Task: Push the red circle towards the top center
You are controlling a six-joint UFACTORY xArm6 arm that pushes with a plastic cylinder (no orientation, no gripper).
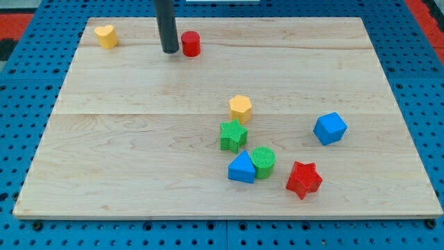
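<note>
Red circle (pixel 191 44) sits near the board's top, my tip (pixel 169 51) just left; no writing shows.

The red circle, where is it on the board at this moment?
The red circle sits near the view's top edge of the board, left of centre, just right of my tip, with the yellow heart farther left.

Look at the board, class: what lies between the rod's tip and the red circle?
Nothing. In the camera view, my tip stands just to the view's left of the red circle, with only a thin strip of bare wooden board between them.
</note>
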